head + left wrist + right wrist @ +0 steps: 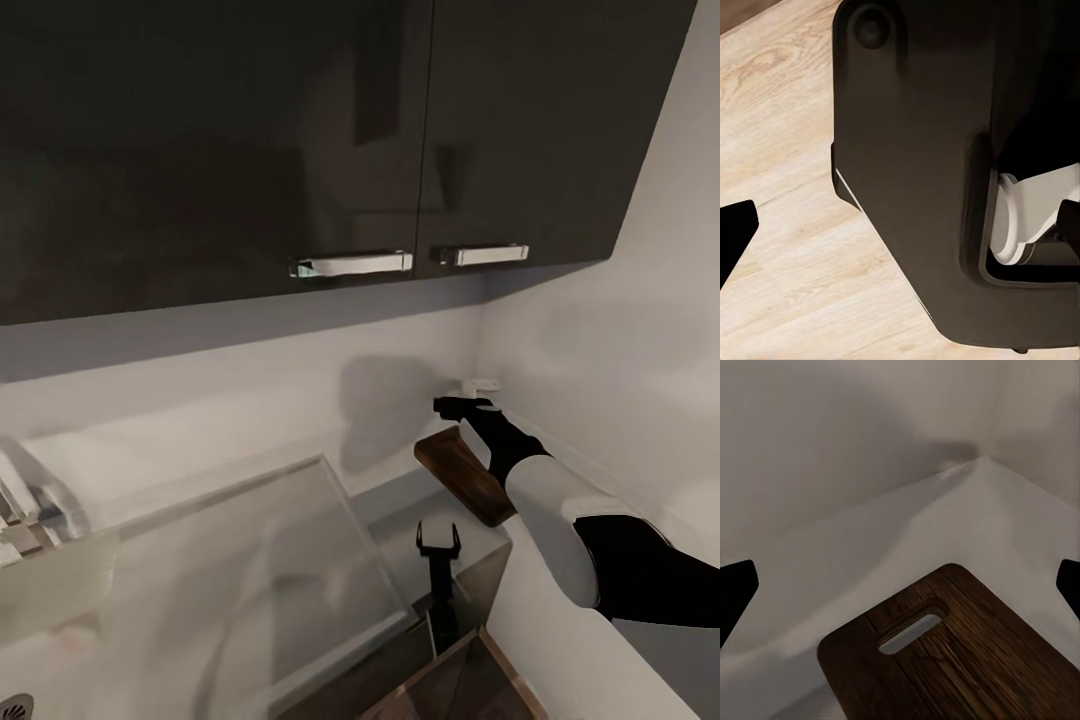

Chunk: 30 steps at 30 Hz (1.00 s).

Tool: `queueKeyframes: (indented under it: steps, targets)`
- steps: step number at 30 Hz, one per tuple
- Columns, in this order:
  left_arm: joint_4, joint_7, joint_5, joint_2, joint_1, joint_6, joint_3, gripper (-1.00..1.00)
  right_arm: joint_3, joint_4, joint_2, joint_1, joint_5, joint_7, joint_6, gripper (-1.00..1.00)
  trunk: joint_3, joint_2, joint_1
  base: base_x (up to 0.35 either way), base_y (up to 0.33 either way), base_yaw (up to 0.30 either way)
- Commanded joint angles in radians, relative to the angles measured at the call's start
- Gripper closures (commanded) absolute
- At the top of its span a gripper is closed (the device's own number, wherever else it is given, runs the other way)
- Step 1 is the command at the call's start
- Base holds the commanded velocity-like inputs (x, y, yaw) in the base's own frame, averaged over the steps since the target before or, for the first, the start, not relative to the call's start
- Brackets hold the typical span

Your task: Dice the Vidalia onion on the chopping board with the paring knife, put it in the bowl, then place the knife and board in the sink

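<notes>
- Wide-spread right claw: black fingertips far apart with nothing between them, hovering just above the slotted end of the board, not touching it.
- Dark brown board: wood grain, rounded corners, oval handle slot at the end nearest the wall corner. Flat on the pale counter, with nothing lying on its visible face.
- Right arm: black wrist and white forearm, reaching in over the board's right-hand edge from the near side.
- Left claw: one black fingertip at the far edge of the left wrist view, the other hard to pick out against the dark robot body. Set wide apart, holding nothing. Pale wooden floor behind it. Position relative to the board cannot be told.
- Black two-pronged piece on a thin stem: just in front of the board's near end, prongs pointing toward it. Not clear enough to identify.
- Dark glossy wall cabinets: high above the board, two doors, each with a horizontal chrome handle.
- White wall: directly behind the board, meeting a second wall at the corner just past the board's far end.
- Sink: pale basin well apart from the board, off to its left, with a round steel drain at the picture's edge.
- Clear glassy slab: between the sink and the board, its nature hard to tell.
</notes>
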Motion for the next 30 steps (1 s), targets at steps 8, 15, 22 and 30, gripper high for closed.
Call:
queueKeyframes:
  steps: [8,15,22,30]
  targets:
    - [-0.001,0.000,0.001,0.000,0.000,-0.001,0.001,-1.00,0.005,-0.003,-0.002,-0.001,-0.008,-0.005,0.005,-1.00,-0.015,-0.002,0.000,0.000,0.000,0.000]
    - [-0.001,0.000,0.001,-0.001,0.000,-0.001,0.002,-1.00,0.005,-0.003,-0.002,-0.001,-0.008,-0.005,0.005,-1.00,-0.026,-0.002,0.000,0.000,0.000,0.000]
    - [-0.001,-0.001,0.001,-0.001,0.000,-0.001,0.002,-1.00,0.005,-0.003,-0.002,-0.001,-0.008,-0.005,0.005,-1.00,-0.038,-0.002,0.000,0.000,0.000,0.000]
    - [-0.002,0.000,0.001,-0.001,0.000,-0.001,0.002,-1.00,0.004,-0.006,-0.002,-0.001,-0.008,-0.006,0.005,-1.00,-0.051,-0.002,0.000,0.000,0.000,0.000]
